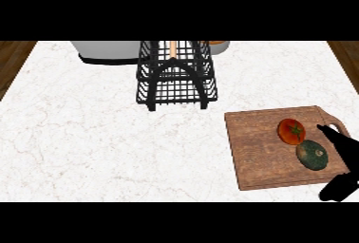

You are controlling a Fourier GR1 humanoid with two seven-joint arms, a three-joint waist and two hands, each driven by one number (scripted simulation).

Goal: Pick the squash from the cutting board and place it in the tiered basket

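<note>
A dark green round squash (313, 156) lies on the wooden cutting board (263, 142) at the right, just below a red tomato (291, 130). My right hand (342, 156) comes in from the lower right edge; its straight fingers stretch along the squash's right side, the tips near the board's handle hole. It is open and holds nothing. The black wire tiered basket (175, 76) stands at the back centre, just off the board's back left corner. My left hand does not show.
A grey-white appliance (108, 51) stands behind the basket at the left, and an orange-brown object (218, 43) peeks out at its right. The white marble counter (105, 137) spreads left of the board; wooden floor shows past both side edges.
</note>
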